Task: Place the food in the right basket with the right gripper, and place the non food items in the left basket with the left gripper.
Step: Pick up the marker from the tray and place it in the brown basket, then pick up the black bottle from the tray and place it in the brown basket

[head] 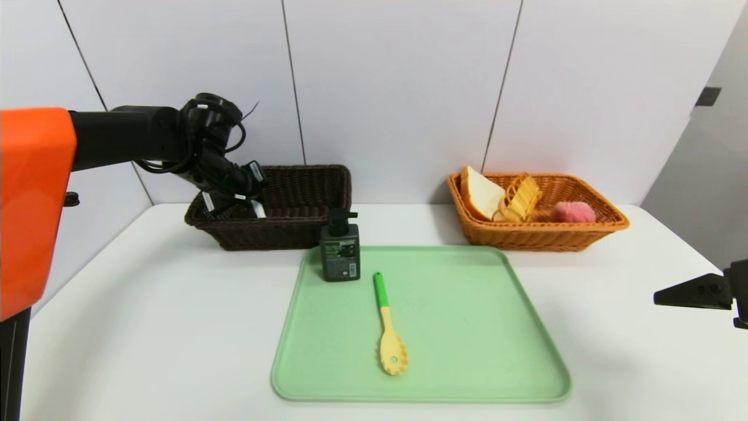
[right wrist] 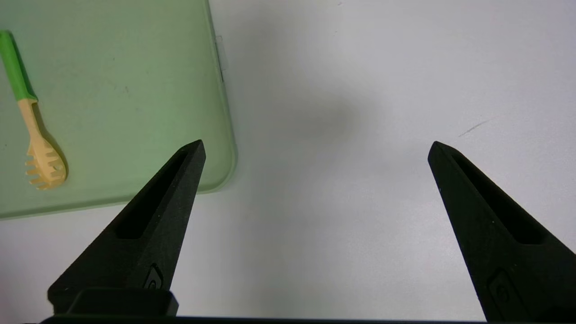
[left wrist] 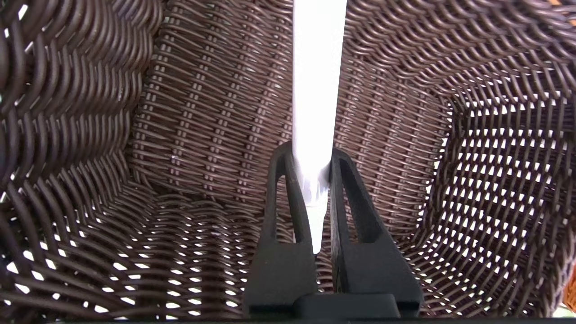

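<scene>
— While the left gripper point(left wrist: 310, 157) hangs inside the brown basket point(head: 304, 202), at the upper left of the head view, where is the marker?

— Between its fingers. The white marker point(left wrist: 317, 90) runs straight up the middle of the left wrist view, from the pinched end out over the basket's woven floor. Whether its far end touches the weave I cannot tell.

— So the fingers are together?

— Clamped on the marker, one on either side of it, with only the pen's width between them.

— And the other arm?

— The right gripper point(right wrist: 315, 148) sits parked at the right edge of the head view, over bare table. Its two pointed fingers point(right wrist: 171, 198) stand wide apart and hold nothing.

— What is left on the tray?

— On the green tray point(head: 467, 327), centre of the head view, a dark green pump bottle point(head: 340, 248) stands upright at the upper left corner, just in front of the brown basket. The yellow spoon with a green handle point(head: 388, 327) lies flat near the tray's middle, handle pointing away from the robot.

— The orange basket?

— The orange basket point(head: 537, 234), upper right, holds a slice of bread point(head: 480, 193), a yellow ridged item point(head: 520, 199) and a pink item point(head: 572, 211).

— The room?

— A white table point(head: 146, 327) against a wall of pale panels point(head: 397, 88).
</scene>
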